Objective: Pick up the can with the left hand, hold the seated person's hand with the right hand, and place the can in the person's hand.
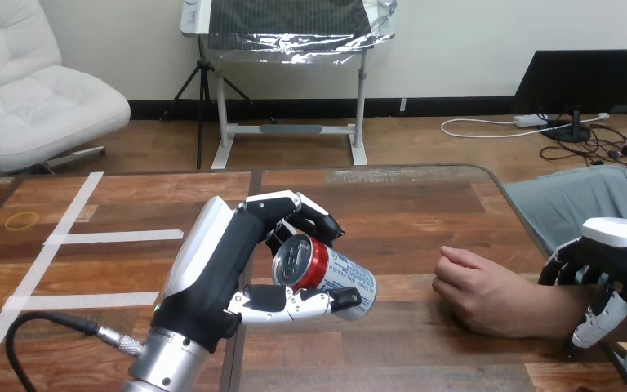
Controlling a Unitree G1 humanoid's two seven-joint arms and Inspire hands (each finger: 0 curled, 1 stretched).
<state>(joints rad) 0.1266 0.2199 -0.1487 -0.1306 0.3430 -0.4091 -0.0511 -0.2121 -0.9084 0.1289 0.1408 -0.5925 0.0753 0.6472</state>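
left robot hand [220, 261] clamped on soda can [335, 273] over tabletop [424, 204], right robot hand [620, 249] over person's forearm [539, 310], grip unclear

The can [326, 275] left of person's hand [478, 287]

A robotics lab test station is indicated. The wooden table [424, 204] is marked out with strips of white tape [114, 237], and a silver robot forearm [167, 363] is positioned over it.
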